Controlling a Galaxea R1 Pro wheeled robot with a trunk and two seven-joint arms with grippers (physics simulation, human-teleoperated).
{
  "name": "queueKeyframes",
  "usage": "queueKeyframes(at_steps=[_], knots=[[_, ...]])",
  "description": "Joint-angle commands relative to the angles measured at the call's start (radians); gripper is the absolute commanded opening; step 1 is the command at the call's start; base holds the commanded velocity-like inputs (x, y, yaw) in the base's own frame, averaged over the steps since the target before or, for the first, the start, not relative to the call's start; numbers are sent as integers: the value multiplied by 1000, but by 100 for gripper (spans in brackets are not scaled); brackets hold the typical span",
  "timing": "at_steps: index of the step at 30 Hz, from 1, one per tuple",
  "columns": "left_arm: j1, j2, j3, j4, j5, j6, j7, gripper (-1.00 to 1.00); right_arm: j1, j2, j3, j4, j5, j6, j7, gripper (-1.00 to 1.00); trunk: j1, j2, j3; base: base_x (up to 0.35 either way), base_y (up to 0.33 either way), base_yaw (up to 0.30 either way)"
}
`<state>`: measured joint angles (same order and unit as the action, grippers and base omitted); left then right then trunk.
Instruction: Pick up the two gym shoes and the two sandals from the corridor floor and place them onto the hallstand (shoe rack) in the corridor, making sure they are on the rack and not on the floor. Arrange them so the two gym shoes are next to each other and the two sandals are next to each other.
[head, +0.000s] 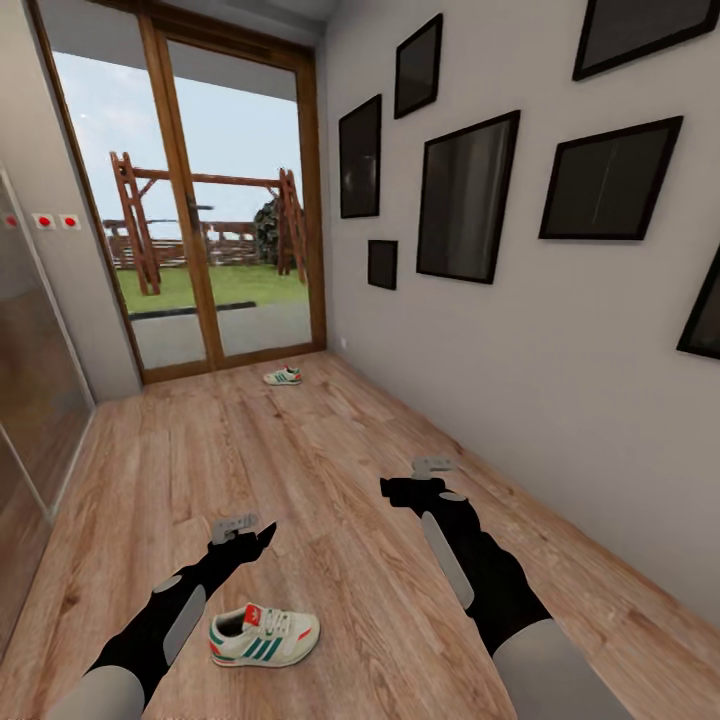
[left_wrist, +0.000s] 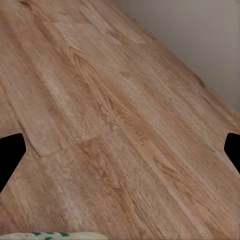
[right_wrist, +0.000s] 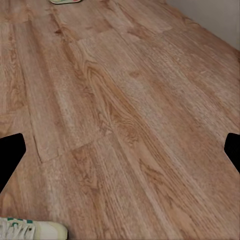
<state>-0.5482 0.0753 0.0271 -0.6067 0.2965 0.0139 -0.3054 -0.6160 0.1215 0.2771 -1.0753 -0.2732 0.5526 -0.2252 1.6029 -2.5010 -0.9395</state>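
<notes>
One white gym shoe (head: 263, 635) with green stripes and a red-orange heel tab lies on the corridor floor (head: 330, 470) close in, just right of my left forearm. The other gym shoe (head: 283, 376) lies far off by the glass door. My left gripper (head: 238, 524) hovers above the floor beyond the near shoe, open and empty. My right gripper (head: 430, 467) hangs to the right, also open and empty. A sliver of the near shoe (left_wrist: 50, 235) edges the left wrist view; in the right wrist view its toe (right_wrist: 30, 230) and the far shoe (right_wrist: 65, 1) appear. The sandals and hallstand are out of view.
A wood-framed glass door (head: 200, 200) closes the corridor's far end. The right wall (head: 520, 330) carries several dark picture frames. A glossy panel (head: 25, 400) lines the left side.
</notes>
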Motion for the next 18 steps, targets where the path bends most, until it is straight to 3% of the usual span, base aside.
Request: queueKeyframes(at_steps=[1, 8, 18], knots=[[0, 0, 2, 1, 7, 1, -6, 100, -1, 0, 2, -1, -11, 3, -10, 100, 0, 0, -1, 0, 10, 23], [-1, 0, 3, 1, 8, 1, -6, 100, 0, 0, 2, -2, -11, 3, -10, 100, 0, 0, -1, 41, 34, 8], [-1, 0, 2, 1, 9, 1, -6, 100, -1, 0, 2, -1, -11, 3, -10, 100, 0, 0, -1, 218, 203, 143]])
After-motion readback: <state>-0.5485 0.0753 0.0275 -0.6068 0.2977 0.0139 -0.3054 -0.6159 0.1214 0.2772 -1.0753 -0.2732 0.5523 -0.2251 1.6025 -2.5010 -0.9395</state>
